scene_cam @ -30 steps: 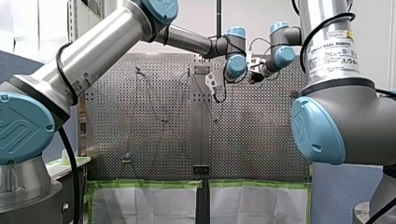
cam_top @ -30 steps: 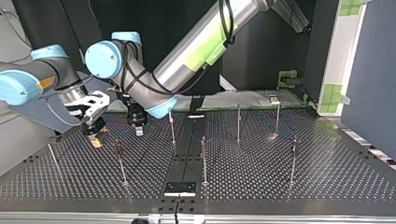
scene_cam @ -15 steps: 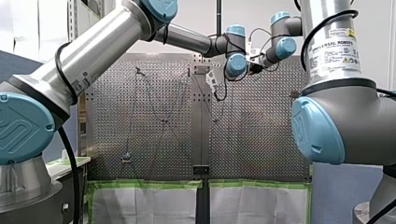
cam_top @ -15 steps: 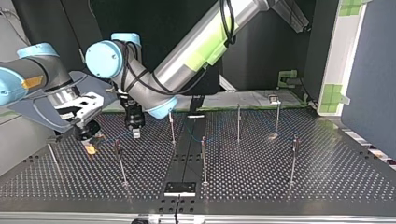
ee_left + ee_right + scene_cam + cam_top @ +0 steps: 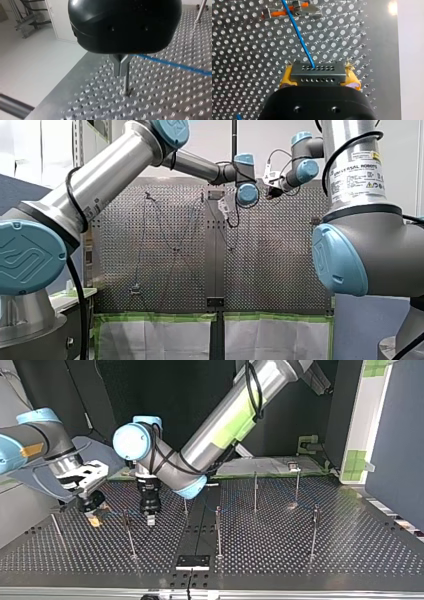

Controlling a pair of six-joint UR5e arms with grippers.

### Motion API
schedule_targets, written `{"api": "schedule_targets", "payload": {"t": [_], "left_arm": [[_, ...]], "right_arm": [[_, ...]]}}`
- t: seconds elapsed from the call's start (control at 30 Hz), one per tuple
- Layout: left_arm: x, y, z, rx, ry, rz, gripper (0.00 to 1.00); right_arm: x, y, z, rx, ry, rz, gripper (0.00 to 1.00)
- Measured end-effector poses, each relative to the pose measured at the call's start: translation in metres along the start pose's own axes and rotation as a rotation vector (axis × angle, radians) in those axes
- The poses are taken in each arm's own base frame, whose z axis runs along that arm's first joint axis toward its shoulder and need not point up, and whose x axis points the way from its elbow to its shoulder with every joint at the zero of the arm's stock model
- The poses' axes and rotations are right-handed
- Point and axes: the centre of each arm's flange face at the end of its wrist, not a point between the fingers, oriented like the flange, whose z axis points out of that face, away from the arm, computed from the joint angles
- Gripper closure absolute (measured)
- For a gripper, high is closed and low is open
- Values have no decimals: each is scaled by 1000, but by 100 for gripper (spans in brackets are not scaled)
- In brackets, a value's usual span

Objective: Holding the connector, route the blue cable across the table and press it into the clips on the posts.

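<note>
In the right wrist view my right gripper (image 5: 318, 75), with yellow pads, is shut on a grey connector (image 5: 317, 72). The blue cable (image 5: 299, 37) runs from the connector across a post clip (image 5: 292, 11) with orange parts. In the top view my right gripper (image 5: 94, 519) hangs low over the plate at the left. My left gripper (image 5: 150, 519) points straight down just right of a thin post (image 5: 129, 532). The left wrist view shows its metal fingers (image 5: 120, 67) shut on nothing, with the cable (image 5: 175, 65) stretched just beyond them.
Several thin posts stand on the perforated table (image 5: 280, 560), among them one at the middle (image 5: 218, 530) and one at the right (image 5: 314, 530). A small black plate (image 5: 192, 562) lies at the near edge. The table's edge and the floor lie beside my left gripper.
My left arm swung toward the top view's right and nearer that camera, and its gripper came down beside the post. My right gripper moved slightly left and higher with the connector.
</note>
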Motion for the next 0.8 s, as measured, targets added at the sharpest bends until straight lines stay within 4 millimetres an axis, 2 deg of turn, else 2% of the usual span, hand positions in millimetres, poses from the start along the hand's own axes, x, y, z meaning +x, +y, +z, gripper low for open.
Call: {"api": "schedule_targets", "payload": {"t": [0.2, 0.43, 0.47, 0.5, 0.53, 0.57, 0.6, 0.63, 0.67, 0.7, 0.73, 0.77, 0.8], "left_arm": [[3, 16, 22, 22, -6, 1, 100], [41, 25, 31, 62, 44, 22, 100], [45, 25, 31, 67, 49, 22, 95], [47, 25, 31, 69, 52, 21, 95], [48, 25, 30, 71, 53, 20, 87], [49, 24, 30, 74, 56, 19, 73], [49, 24, 30, 77, 57, 19, 73], [50, 24, 29, 78, 59, 19, 64], [50, 24, 29, 79, 62, 19, 47], [51, 24, 28, 79, 65, 19, 47], [51, 23, 28, 79, 67, 19, 28], [51, 23, 27, 79, 71, 18, 15], [51, 23, 26, 79, 74, 19, 15]], "right_arm": [[-3, 7, 7, 5, -3, 2, 100], [0, 11, 12, 5, 3, 1, 100], [1, 14, 13, 3, 5, 2, 100], [1, 16, 13, 1, 6, 2, 100], [2, 18, 14, -2, 7, 2, 100], [2, 20, 14, -3, 8, 2, 100], [2, 21, 15, -5, 9, 2, 100], [2, 23, 15, -6, 9, 2, 100], [2, 24, 15, -7, 9, 2, 100], [2, 25, 16, -7, 9, 3, 100], [2, 25, 16, -7, 9, 3, 100], [2, 26, 16, -6, 9, 3, 100], [2, 26, 16, -4, 8, 3, 100]]}}
